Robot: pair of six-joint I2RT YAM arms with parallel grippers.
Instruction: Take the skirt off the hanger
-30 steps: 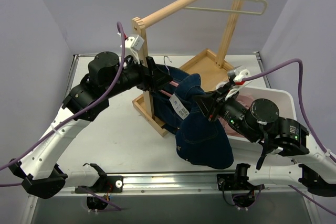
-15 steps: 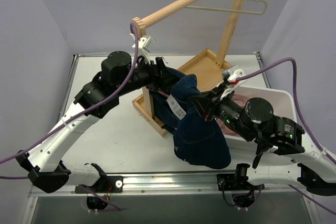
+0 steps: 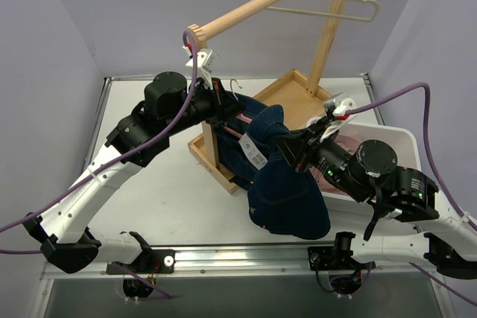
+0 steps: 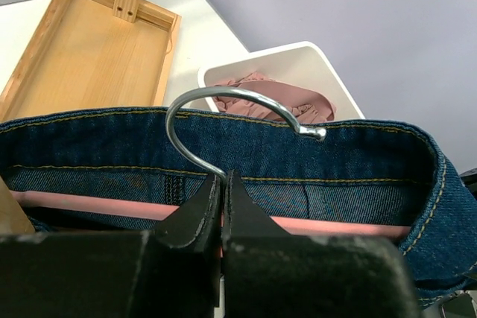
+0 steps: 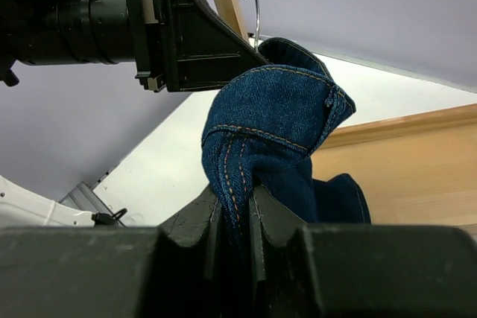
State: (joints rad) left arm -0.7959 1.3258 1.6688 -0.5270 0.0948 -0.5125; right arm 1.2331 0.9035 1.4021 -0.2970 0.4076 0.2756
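Observation:
The dusty-pink skirt point(image 3: 345, 141) lies bunched in the white bin point(image 3: 399, 138), also seen in the left wrist view point(image 4: 268, 99). The cream hanger point(image 3: 320, 12) hangs bare on the wooden rail point(image 3: 253, 7). Between the arms hangs a dark blue denim garment point(image 3: 287, 191) on a pink hanger point(image 4: 74, 203). My left gripper point(image 4: 222, 178) is shut on the stem of that pink hanger's silver hook point(image 4: 223, 94). My right gripper point(image 5: 235, 200) is shut on a fold of the denim garment's waistband point(image 5: 276, 117).
The wooden rack's near post point(image 3: 207, 121) stands just left of the denim garment. Its tray base point(image 3: 298, 94) lies behind. The white bin's wall point(image 4: 298, 53) sits right of the tray. A white tag point(image 3: 257, 156) dangles from the denim.
My left arm has swung right toward the pink hanger's hook. Its jaws have gone from open to shut on the hook's stem. The right gripper keeps its hold on the denim.

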